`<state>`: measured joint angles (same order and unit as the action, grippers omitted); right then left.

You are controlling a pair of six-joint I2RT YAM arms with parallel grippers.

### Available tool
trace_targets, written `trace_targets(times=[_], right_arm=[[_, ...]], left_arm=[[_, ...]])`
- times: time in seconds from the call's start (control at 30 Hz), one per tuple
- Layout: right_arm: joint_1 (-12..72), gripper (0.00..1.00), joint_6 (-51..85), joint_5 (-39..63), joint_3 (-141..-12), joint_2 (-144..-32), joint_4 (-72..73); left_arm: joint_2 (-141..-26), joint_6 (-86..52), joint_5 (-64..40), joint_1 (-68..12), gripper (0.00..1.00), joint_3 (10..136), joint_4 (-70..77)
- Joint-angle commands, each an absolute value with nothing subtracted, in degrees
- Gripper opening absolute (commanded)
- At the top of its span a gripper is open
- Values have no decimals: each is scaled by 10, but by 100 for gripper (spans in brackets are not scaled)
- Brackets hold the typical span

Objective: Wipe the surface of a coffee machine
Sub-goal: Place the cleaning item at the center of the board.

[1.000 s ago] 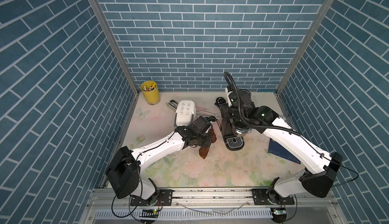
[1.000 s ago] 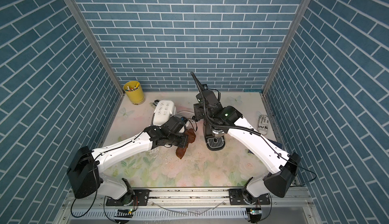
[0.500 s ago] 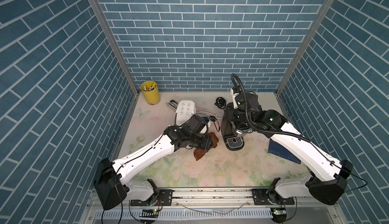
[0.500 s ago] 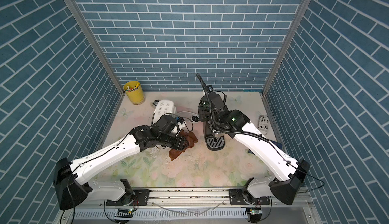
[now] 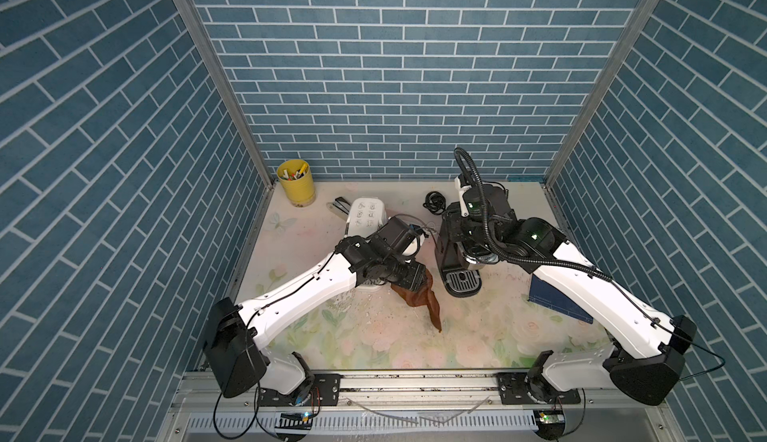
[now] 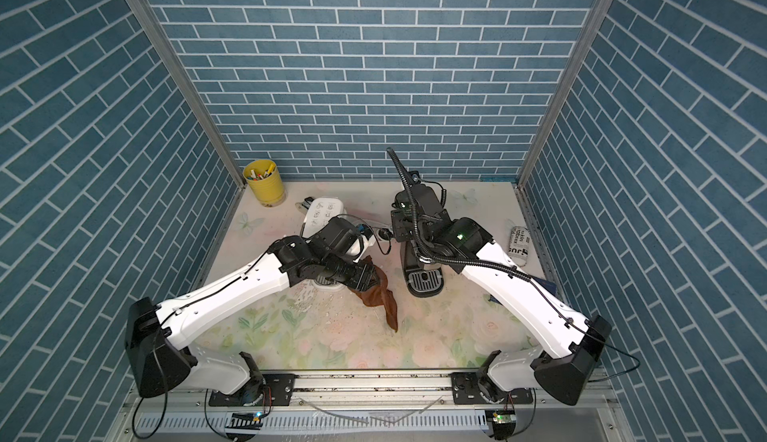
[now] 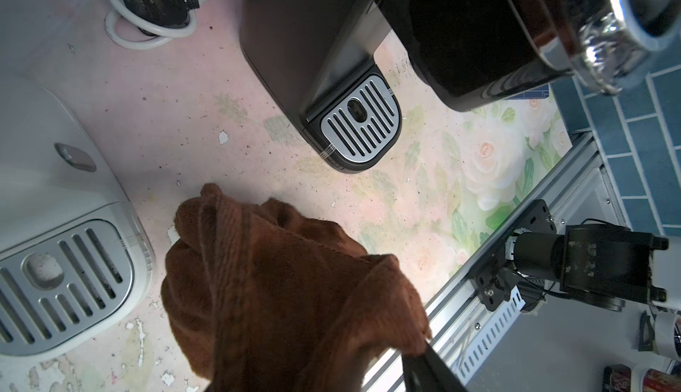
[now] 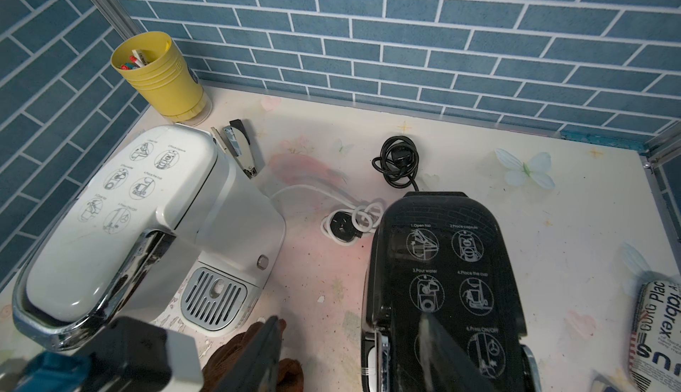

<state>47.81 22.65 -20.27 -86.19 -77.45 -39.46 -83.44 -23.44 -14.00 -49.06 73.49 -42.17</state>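
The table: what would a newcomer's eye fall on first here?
A brown cloth hangs at the tip of the left gripper, between the white coffee machine and the black coffee machine. The right gripper, jaws apart, is over the black one's top.

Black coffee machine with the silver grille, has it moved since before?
No. In a top view, the black coffee machine sits just as far from the white coffee machine beside it as before.

Floral tabletop (image 5: 477, 336), scuffed and crumb-speckled. Bears a yellow cup (image 5: 295, 182) in a back corner, a stapler (image 5: 338, 205) beside a white coffee machine (image 5: 365, 215), a black coffee machine (image 5: 460, 282) nearby, a coiled black cable (image 5: 433, 202) behind it, a blue book (image 5: 548, 307), a printed packet (image 6: 519, 247).
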Motion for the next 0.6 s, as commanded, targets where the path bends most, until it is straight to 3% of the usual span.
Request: trace_targets(times=[0.0,0.2,0.4,0.57], right_arm=[[476,59,230,-212,-860,-757,-412],[476,59,232,-220,-824,-720,-428],[476,59,232,-220,-818,-718,-427],[477,59,229,-217,-825,-727,-424]], left_arm=[[-856,-229,-154,-493,60,721,-432],[-847,-274,-220,-494,66,600,-360],[-832,-233,-169,-495,65,638,-419],[-807,-239,-229,-495,63,672,-363]])
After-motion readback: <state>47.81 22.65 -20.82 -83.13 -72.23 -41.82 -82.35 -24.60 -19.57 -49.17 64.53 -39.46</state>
